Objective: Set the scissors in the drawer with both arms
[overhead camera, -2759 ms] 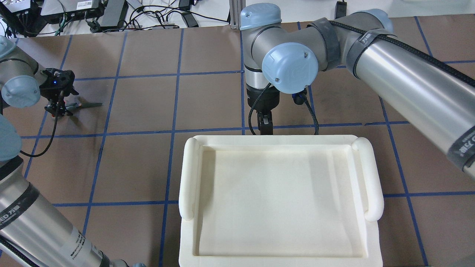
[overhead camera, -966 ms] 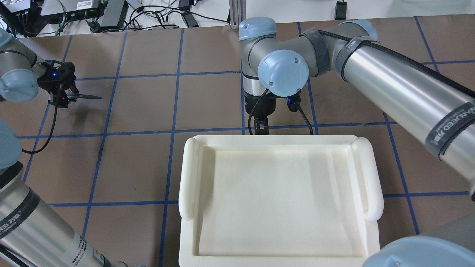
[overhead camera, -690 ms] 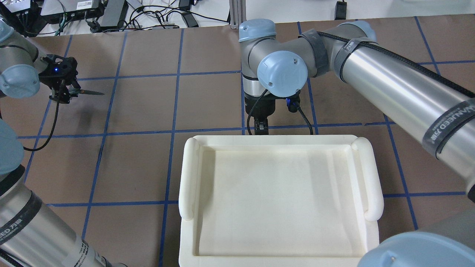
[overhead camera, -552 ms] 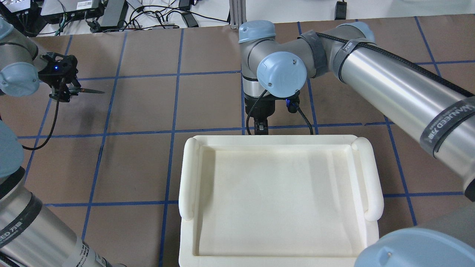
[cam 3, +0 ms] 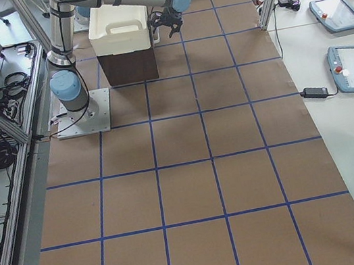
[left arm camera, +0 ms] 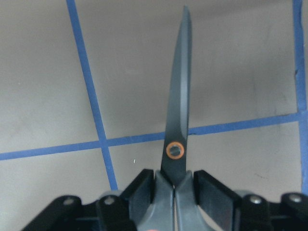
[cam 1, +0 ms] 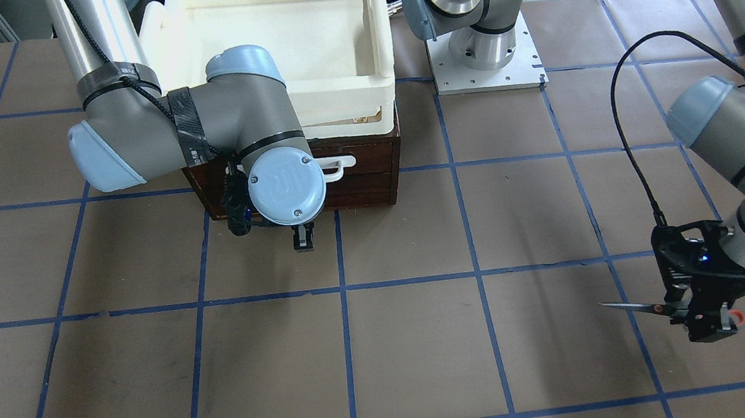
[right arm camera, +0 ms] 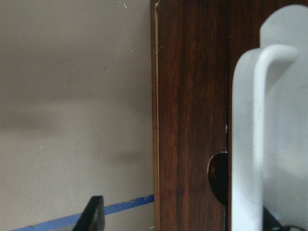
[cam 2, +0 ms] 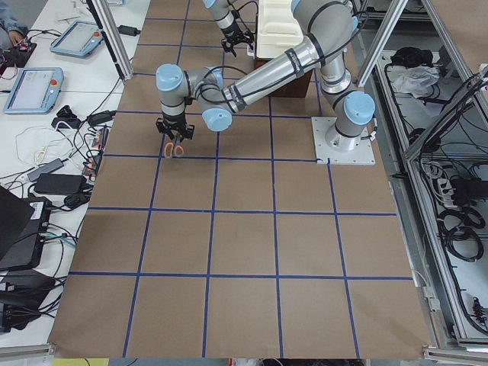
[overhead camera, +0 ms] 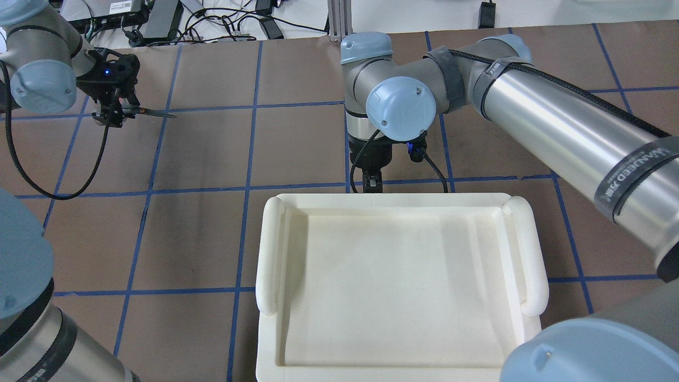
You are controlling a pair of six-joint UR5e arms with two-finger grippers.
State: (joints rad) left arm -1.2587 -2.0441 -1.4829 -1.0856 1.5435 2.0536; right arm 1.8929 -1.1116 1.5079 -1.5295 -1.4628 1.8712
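Observation:
My left gripper (cam 1: 706, 324) is shut on the scissors (cam 1: 636, 308) and holds them level above the table, blades pointing away from the wrist. The left wrist view shows the dark blade (left arm camera: 178, 115) sticking out between the pads (left arm camera: 211, 190). The overhead view also shows this gripper (overhead camera: 113, 110) and the blade (overhead camera: 156, 112). The dark brown drawer (cam 1: 366, 157) with its white bar handle (cam 1: 338, 167) looks pushed in. My right gripper (cam 1: 303, 238) is open right in front of it, its lower fingertip (right arm camera: 94, 214) below the handle (right arm camera: 250, 139).
A cream-white tray (overhead camera: 268, 254) sits on top of the drawer cabinet (cam 3: 127, 65). The left arm's base plate (cam 1: 485, 63) is bolted beside the cabinet. Cables and tablets (cam 2: 34, 84) lie on the side table. Brown table with blue grid lines lies between the two grippers.
My left gripper has carried the scissors up and away from the robot, a little toward the middle. My right gripper has edged slightly closer to the drawer front.

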